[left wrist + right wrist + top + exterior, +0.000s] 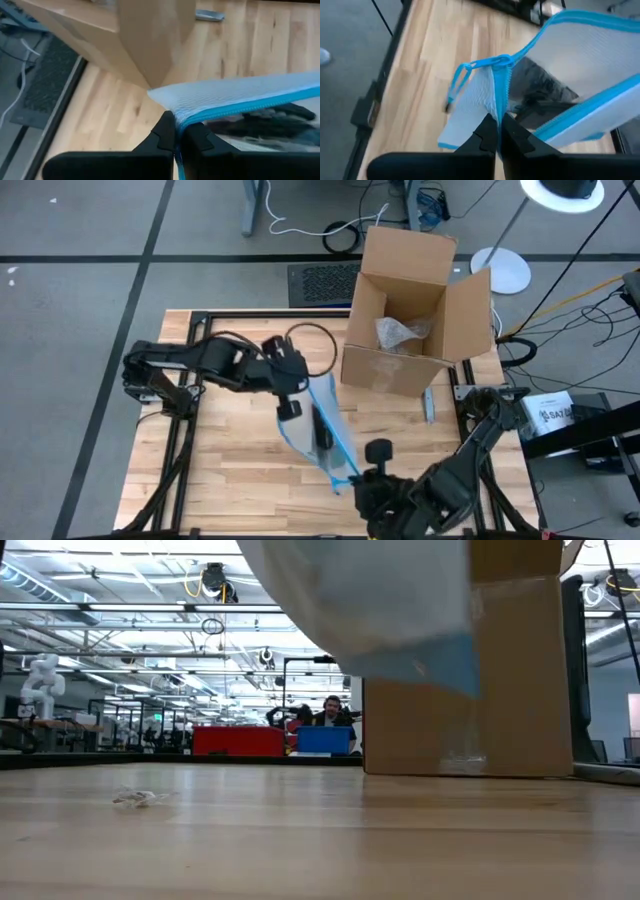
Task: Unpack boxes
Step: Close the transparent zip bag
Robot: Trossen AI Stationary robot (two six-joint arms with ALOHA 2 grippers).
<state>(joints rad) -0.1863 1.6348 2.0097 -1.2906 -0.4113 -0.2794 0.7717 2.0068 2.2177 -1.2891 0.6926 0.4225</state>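
Brown carton (415, 305) sitting at the far edge of the wooden bench (230, 470), flaps up, some crinkled clear wrap (400, 332) left inside. Already out of it: a clear mesh pouch with blue zipper edge (328, 425), hanging above the middle of the bench between both arms. Left tool (176, 135) pinched tight on one corner of the pouch, right tool (498, 131) clamped on the zipper end near the blue pull loop (465, 75). Looks like a two-handed stretch, probably to keep the pouch taut so the zipper can be worked; something dark inside, can't tell what. Low view confirms the pouch is off the surface, drooping close to the lens.

Bench is light butcher-block planks in a black frame, with a small silvery strip (428, 406) lying just beside the carton and a scrap of clear film (135, 798) off on its own. Room behind is a big open lab: ceiling lights, red and blue bins (275, 740), a person seated far back, cables and a lamp base on the grey floor.
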